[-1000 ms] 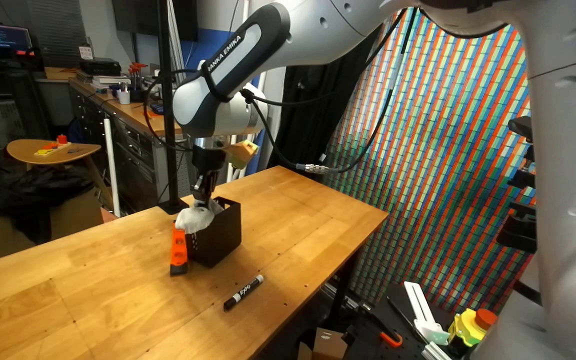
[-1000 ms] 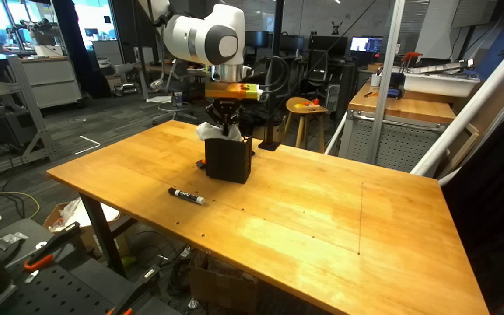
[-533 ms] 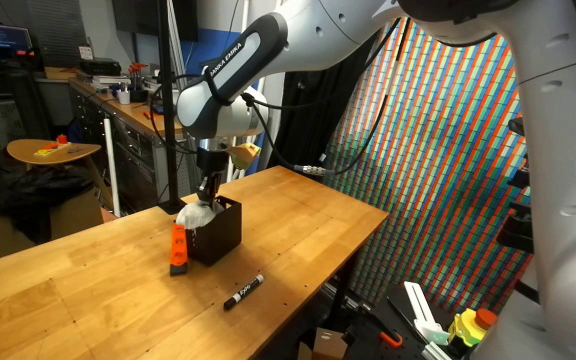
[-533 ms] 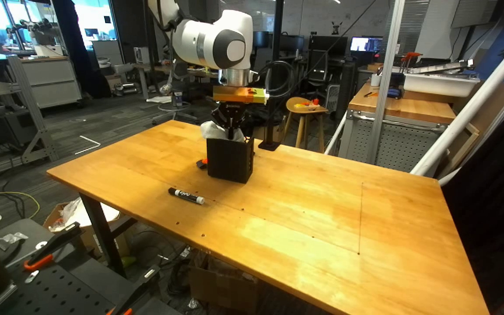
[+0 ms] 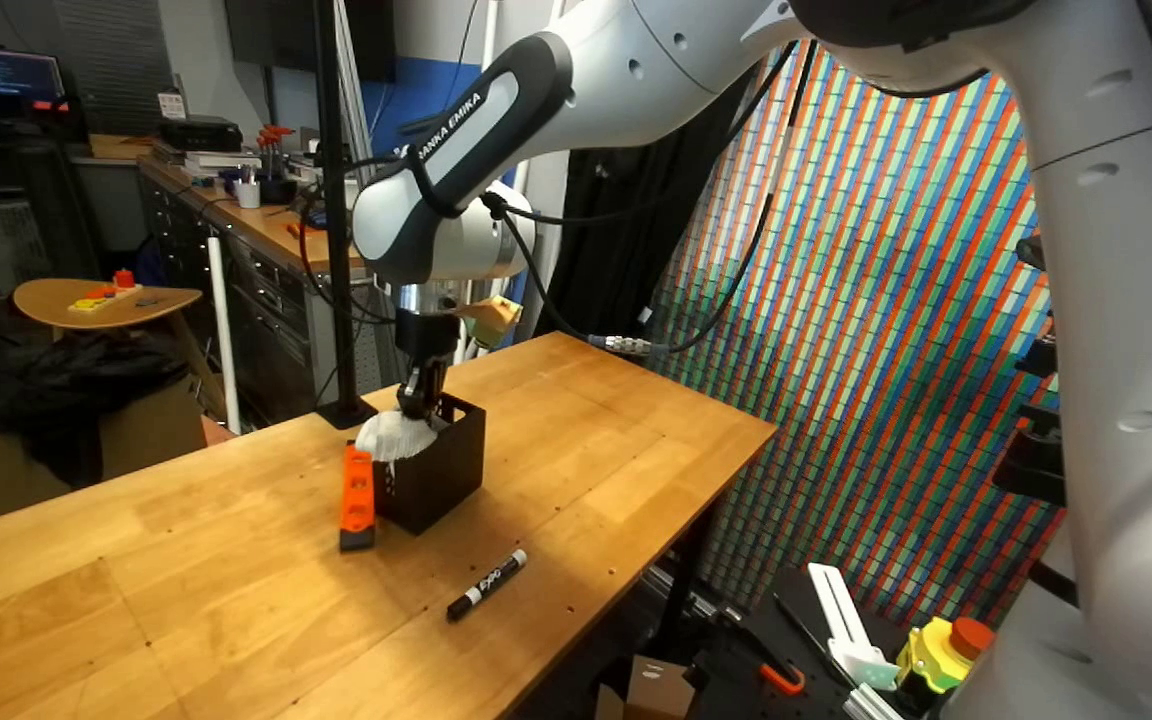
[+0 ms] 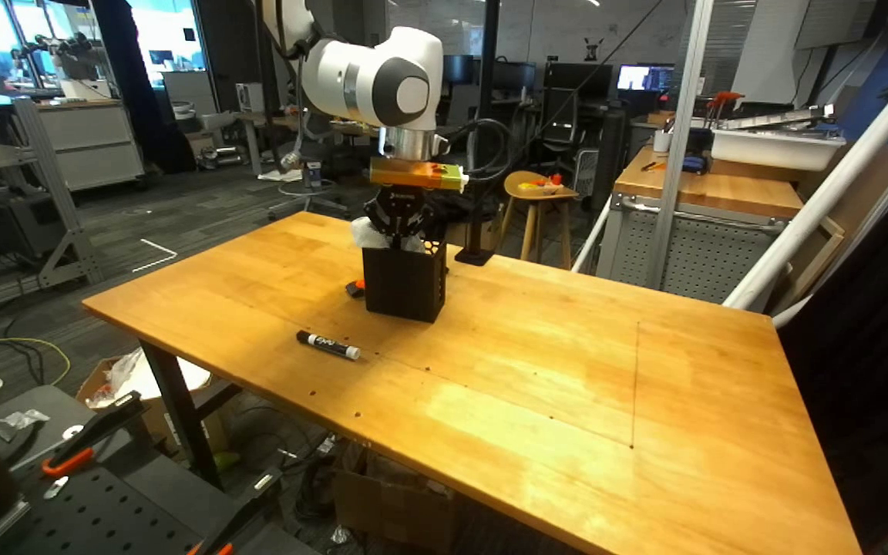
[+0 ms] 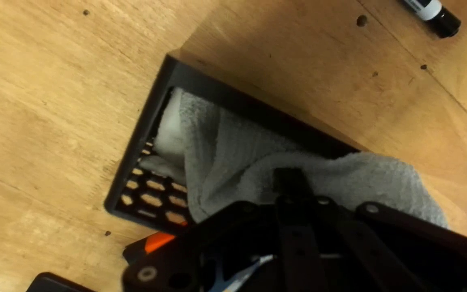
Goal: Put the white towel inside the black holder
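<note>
The black holder (image 5: 446, 468) stands upright on the wooden table in both exterior views. It has hexagonal holes in its sides. The white towel (image 5: 394, 436) is bunched in its mouth. In the wrist view, much of the towel (image 7: 233, 138) lies inside the holder's rim (image 7: 136, 138), and one lobe hangs out over the side on the right. It also bulges over the top in an exterior view (image 6: 368, 233). My gripper (image 7: 292, 182) is shut, its fingertips together and pressed down against the towel in the holder's mouth. The gripper (image 6: 395, 240) hides part of the towel.
An orange level (image 5: 357, 497) lies on the table right beside the holder. A black marker (image 5: 487, 585) lies nearer the table's edge; it also shows in the wrist view (image 7: 436, 18). A black pole (image 5: 340, 300) stands just behind the holder.
My gripper has moved down into the holder's mouth and tilted, after a small sideways shift. The towel sits a little lower, and the holder has shifted very slightly.
</note>
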You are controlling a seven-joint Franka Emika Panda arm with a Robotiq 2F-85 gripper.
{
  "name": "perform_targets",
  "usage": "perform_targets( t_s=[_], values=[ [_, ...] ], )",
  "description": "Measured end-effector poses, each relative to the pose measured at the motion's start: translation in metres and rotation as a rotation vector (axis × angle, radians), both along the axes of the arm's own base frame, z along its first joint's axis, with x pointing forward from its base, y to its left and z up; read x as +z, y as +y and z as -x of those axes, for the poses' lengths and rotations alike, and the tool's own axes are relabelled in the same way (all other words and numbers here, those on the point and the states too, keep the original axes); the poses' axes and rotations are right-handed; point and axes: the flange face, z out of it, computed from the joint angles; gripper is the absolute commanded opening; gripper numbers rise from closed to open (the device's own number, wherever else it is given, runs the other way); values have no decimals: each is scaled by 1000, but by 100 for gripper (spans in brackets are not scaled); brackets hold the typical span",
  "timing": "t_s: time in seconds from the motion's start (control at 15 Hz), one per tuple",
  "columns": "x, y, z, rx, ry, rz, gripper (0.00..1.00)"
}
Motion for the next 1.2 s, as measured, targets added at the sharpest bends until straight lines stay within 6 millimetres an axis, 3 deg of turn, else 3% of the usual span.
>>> perform_targets(
  t_s=[0.27, 0.67, 1.2],
  values=[
    [-20, 14, 20, 39, 69, -7, 0],
    [-41, 12, 41, 39, 131, -6, 0],
    [-41, -6, 69, 17, 167, 17, 0]
  ],
)
